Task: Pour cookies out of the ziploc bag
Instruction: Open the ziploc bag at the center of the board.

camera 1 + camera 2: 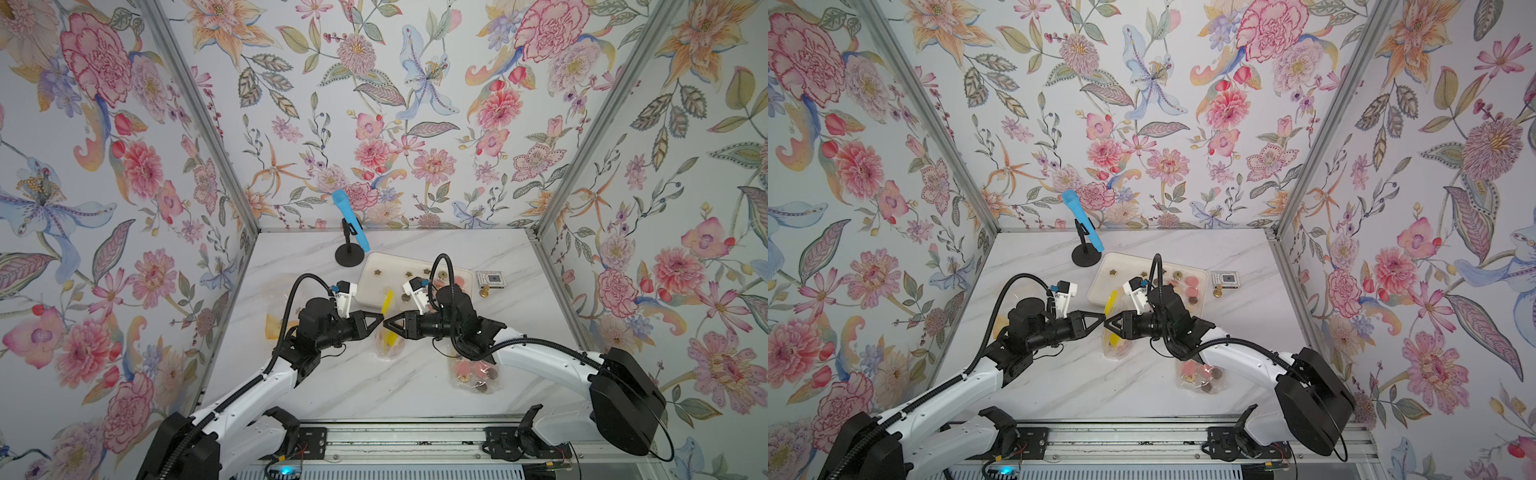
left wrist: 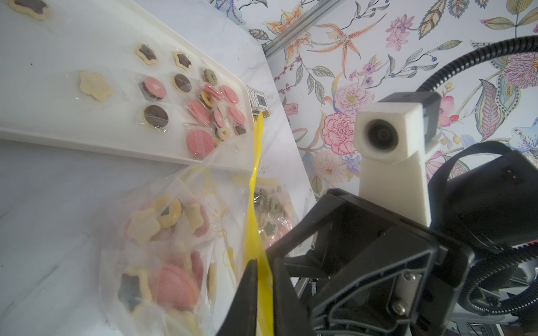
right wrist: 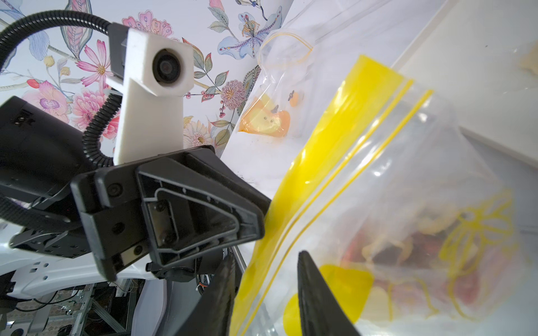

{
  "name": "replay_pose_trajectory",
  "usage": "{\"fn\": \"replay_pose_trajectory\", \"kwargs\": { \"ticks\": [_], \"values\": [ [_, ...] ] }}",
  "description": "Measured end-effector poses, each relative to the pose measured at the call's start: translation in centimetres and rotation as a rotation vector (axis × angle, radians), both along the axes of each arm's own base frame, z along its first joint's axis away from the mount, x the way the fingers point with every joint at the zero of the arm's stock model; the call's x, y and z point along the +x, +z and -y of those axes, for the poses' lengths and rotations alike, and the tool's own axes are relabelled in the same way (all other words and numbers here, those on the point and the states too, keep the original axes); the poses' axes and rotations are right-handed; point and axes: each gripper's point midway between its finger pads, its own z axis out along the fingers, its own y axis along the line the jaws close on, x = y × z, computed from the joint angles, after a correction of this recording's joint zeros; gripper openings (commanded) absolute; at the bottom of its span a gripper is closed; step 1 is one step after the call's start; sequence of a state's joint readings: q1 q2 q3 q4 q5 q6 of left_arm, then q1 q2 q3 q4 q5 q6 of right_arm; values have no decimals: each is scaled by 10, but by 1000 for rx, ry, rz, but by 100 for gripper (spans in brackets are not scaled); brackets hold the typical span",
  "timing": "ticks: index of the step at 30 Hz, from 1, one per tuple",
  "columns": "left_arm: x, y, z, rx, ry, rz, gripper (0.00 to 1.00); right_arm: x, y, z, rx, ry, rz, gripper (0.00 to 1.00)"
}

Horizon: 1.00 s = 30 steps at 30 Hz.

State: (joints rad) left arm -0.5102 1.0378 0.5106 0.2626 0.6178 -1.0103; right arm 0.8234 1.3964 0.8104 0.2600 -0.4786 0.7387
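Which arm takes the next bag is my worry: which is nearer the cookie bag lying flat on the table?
Right. The right arm passes close by the flat cookie bag; the left arm is farther off, on the other side of the held ziploc bag.

The right arm (image 1: 453, 305) covers the near corner of the tray (image 1: 376, 291) in both top views, so I can't count the cookies (image 1: 377, 272) lying there. In the right wrist view, the pieces inside the ziploc bag (image 3: 378, 174) are a blur. The picture's edge cuts off the right hand (image 3: 266, 261) at its fingers. The small device (image 1: 491, 278) beside the tray is too small to read.
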Motion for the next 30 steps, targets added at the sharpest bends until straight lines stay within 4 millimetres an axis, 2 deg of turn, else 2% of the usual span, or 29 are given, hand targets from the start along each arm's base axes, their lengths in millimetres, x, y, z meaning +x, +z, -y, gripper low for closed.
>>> {"fn": "replay_pose_trajectory", "kwargs": {
  "ticks": [30],
  "values": [
    [0,0,0,0,0,0,11,3,-7,0,-16,-14,-5,34]
  ]
}}
